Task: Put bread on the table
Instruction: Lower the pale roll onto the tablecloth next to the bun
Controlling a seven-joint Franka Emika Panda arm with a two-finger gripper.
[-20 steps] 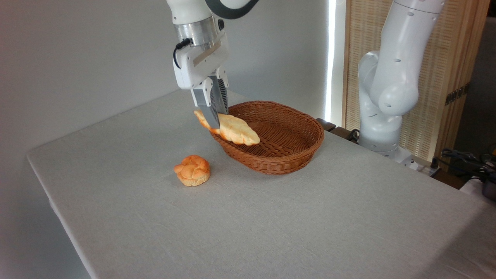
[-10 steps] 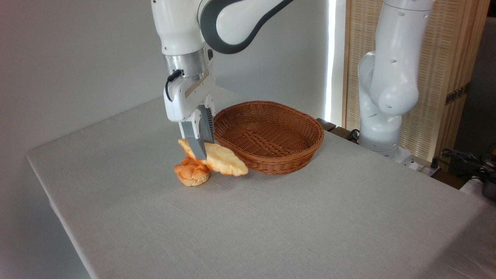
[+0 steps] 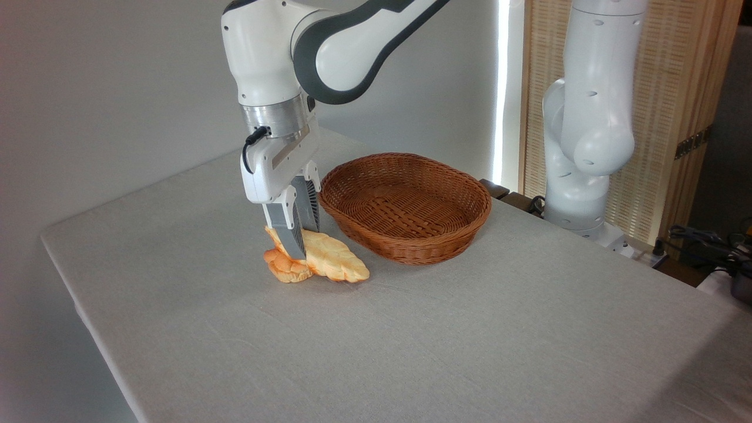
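We see the pale golden braided loaf of bread (image 3: 332, 262) low at the grey-clothed table (image 3: 411, 341), its right tapered end down at or on the cloth and its left end raised, overlapping the small round orange knotted bun (image 3: 286, 269) that sits partly hidden beneath and behind it; half a second ago the loaf hung clear above the cloth and a second ago it was up by the basket's rim, so it has come down and leftward; its long axis runs from upper left to lower right in the picture, the nearer tip pointing right and slightly toward us; the robot's two-finger gripper (image 3: 302, 251) points straight down and has opened to let go of the loaf near its left third, one ribbed grey finger (image 3: 292, 234) in front of the bread and the other behind it; the oval brown wicker basket (image 3: 405, 205) stands just to the right, near the loaf but not touching it; we see the arm's white base column (image 3: 581, 147) at the table's far right edge.
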